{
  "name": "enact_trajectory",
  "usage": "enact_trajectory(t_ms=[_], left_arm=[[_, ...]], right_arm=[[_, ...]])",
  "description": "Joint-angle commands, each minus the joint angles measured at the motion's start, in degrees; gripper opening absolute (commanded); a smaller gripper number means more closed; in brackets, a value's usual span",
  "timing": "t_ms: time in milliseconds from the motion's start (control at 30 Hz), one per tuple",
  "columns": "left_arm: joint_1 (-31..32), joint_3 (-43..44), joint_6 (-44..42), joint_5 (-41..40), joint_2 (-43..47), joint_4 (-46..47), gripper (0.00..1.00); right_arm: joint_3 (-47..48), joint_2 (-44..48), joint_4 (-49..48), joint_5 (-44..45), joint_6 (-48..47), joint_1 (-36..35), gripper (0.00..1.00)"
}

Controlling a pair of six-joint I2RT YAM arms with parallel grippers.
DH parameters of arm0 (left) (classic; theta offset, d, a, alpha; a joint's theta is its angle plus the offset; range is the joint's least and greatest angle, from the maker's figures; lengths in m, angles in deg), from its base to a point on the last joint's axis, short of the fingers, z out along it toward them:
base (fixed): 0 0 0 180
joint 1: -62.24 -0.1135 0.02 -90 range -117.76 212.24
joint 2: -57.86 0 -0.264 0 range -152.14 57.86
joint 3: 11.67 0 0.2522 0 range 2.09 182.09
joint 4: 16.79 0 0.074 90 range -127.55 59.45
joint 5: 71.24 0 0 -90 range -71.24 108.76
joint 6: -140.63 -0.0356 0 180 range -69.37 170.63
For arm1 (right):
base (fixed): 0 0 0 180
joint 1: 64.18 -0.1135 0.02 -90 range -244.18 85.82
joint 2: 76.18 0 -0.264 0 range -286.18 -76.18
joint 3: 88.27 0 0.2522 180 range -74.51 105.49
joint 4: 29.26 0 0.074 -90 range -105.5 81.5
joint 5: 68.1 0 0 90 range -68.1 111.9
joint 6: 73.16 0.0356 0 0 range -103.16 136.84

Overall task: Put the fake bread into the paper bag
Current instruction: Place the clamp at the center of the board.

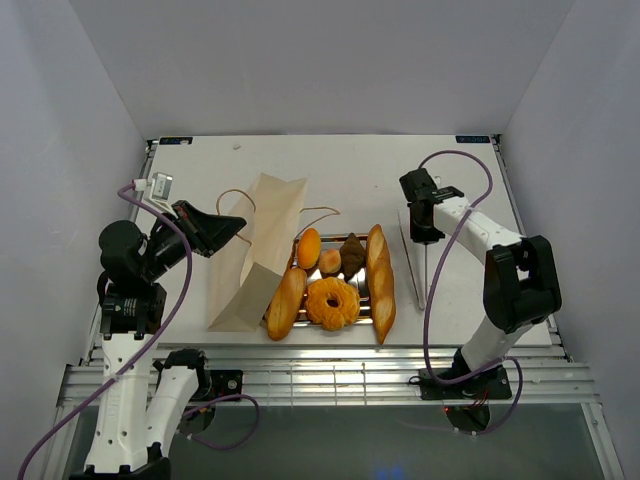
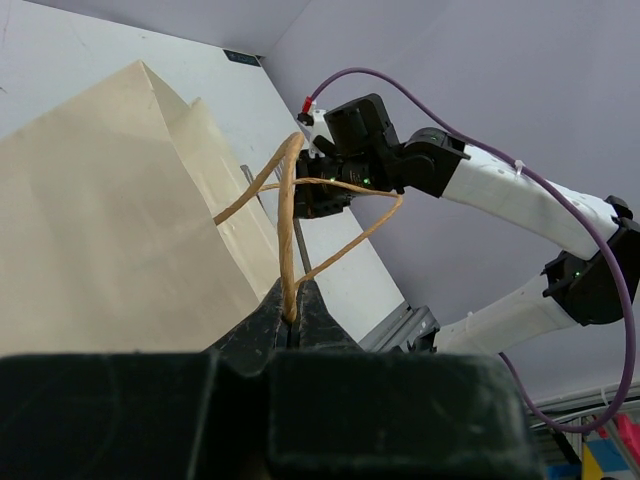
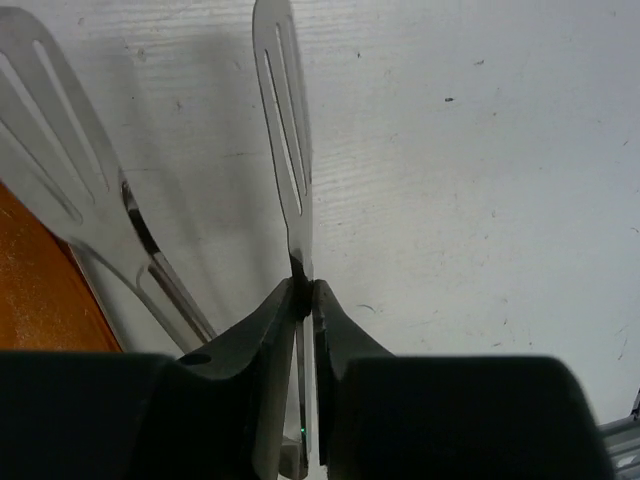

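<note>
STATUS: bagging not yet beginning | fake bread [image 1: 335, 290]: all lying on steel tray [image 1: 328, 240], every piece awaiting transfer | paper bag [image 1: 262, 245]: standing upright just left of tray | left gripper [image 2: 292, 318]: fingers pinching cord handle [image 2: 288, 220] | right gripper [image 3: 305, 290]: fingers clamping tongs [image 3: 285, 150] right of tray

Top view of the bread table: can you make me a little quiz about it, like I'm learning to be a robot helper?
1. True or false: the left gripper is pinching the cord handle of the paper bag.
2. Pick one. The right gripper is shut on: A) a baguette, B) the metal tongs, C) an oval roll.
3. Fill the gap: in the top view, the ring doughnut lies to the ___ of the paper bag.

Key: 1 true; 2 B; 3 right.
</note>
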Motion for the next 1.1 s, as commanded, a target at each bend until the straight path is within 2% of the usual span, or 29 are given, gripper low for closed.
enact_trajectory(t_ms=[0, 200, 400, 533, 567, 667, 767, 900, 1067], left_arm=[[0.0, 0.8, -0.1, 0.7, 0.1, 0.6, 0.0], [0.0, 0.2, -0.1, 0.7, 0.1, 0.5, 0.0], [0.0, 0.7, -0.4, 0.7, 0.4, 0.1, 0.0], [0.0, 0.8, -0.7, 0.7, 0.2, -0.4, 0.0], [0.0, 0.7, -0.7, 0.7, 0.2, -0.3, 0.0], [0.0, 0.2, -0.5, 0.7, 0.3, 0.1, 0.0], [0.0, -0.3, -0.3, 0.9, 0.2, 0.4, 0.0], [0.0, -0.7, -0.2, 1.0, 0.5, 0.8, 0.0], [0.0, -0.7, -0.2, 1.1, 0.7, 0.7, 0.0]], right_arm=[[3.1, -0.3, -2.9, 0.1, -0.2, 1.0, 0.19], [3.1, -2.3, -3.8, -1.3, 0.0, 1.2, 0.29], [2.4, -4.0, -5.0, -1.2, 0.4, 1.2, 0.3], [0.2, -1.6, -6.8, -0.8, 1.3, 1.3, 0.32], [-0.2, -1.1, -7.1, -0.8, 1.6, 1.3, 0.41], [-2.5, 1.6, -8.1, -0.5, 2.0, 1.3, 0.52], [-6.3, 4.9, -10.5, -0.2, 1.8, 1.2, 0.86], [-11.0, 7.9, -14.0, -2.2, 1.5, 1.9, 0.98], [-17.1, 9.8, -18.1, -4.1, 0.9, 2.9, 0.96]])
